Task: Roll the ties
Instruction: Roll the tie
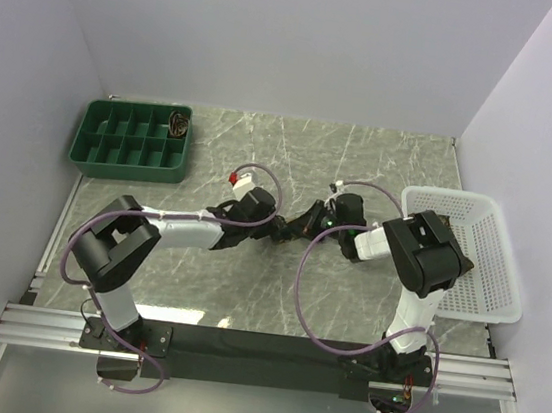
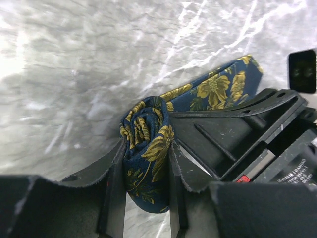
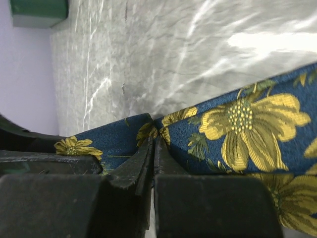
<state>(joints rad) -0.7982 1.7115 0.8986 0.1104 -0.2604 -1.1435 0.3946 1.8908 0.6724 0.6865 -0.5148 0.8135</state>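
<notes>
The navy flowered tie (image 1: 300, 220) sits in the middle of the table (image 1: 246, 284), between the two arms. The left pincer (image 2: 146, 148) is partway closed, its fingers (image 2: 111, 198) hugging both sides of the rolled-up end. The right pincer (image 3: 152, 148) is clamped tight on the flat tail just beside it. My worry: squeeze that roll unevenly and the coil could telescope out sideways, or a tug from the right could unwind it.
</notes>
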